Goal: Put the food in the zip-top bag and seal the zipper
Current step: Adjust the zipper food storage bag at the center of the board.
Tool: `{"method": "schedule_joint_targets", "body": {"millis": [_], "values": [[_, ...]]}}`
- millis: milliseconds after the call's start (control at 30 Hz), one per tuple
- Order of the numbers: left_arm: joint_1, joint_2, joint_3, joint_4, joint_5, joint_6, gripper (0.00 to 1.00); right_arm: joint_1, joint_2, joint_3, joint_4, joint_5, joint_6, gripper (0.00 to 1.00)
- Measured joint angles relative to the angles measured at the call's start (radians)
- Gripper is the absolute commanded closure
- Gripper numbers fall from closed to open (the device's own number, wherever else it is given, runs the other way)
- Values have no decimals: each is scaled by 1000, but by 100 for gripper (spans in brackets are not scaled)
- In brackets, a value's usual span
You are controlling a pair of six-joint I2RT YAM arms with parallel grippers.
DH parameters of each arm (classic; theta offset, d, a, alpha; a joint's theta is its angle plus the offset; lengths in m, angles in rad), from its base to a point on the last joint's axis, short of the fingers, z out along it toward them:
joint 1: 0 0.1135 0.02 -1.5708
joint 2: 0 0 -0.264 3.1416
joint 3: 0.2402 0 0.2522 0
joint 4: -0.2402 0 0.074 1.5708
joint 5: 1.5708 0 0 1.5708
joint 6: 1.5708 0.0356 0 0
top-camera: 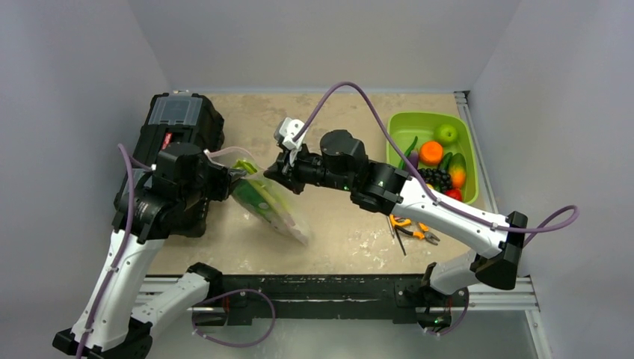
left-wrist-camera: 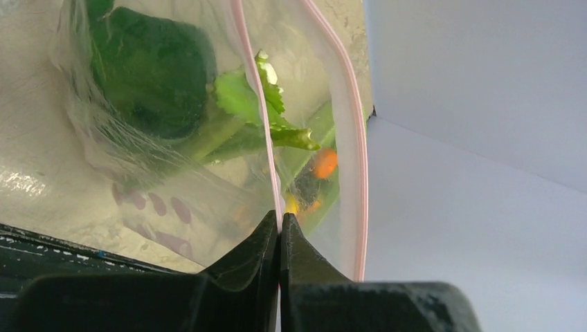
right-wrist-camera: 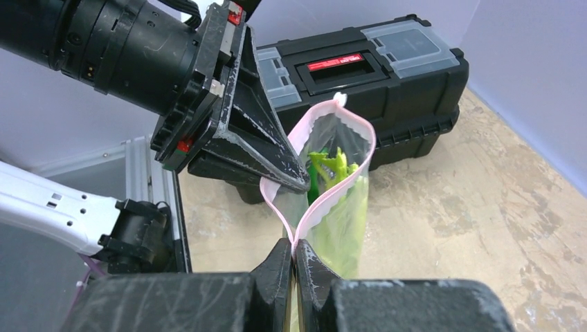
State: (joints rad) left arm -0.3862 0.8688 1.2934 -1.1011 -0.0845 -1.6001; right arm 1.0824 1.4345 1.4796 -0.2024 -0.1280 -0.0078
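Table w/ black toolbox far left and lime-green bin of fruit far right. Zip-top bag is centre-left, just right of the toolbox, strung btwn my two grippers, body trailing toward the near side. Left gripper is clamped on the pink zipper at the left of the mouth. Right gripper pinches the same strip at the right. Food is inside, leaves up by the mouth. Mouth gapes btwn the pinch pts, so not sealed. Orange-handled pliers lie near right.
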Motion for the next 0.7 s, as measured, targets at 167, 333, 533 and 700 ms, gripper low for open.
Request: {"method": "schedule_joint_targets", "body": {"millis": [167, 333, 533, 700], "values": [[1, -45, -34, 55, 5, 33, 100, 2, -17, -25, 11, -24, -4, 100], [2, -128, -111, 103, 21, 51, 100, 2, -18, -46, 36, -79, -3, 83], [4, -127, -140, 139, 48, 57, 100, 2, -19, -45, 28, -52, 37, 22], [5, -130, -156, 151, 62, 58, 100, 4, -44, -24, -55, 46, 52, 1]]}}
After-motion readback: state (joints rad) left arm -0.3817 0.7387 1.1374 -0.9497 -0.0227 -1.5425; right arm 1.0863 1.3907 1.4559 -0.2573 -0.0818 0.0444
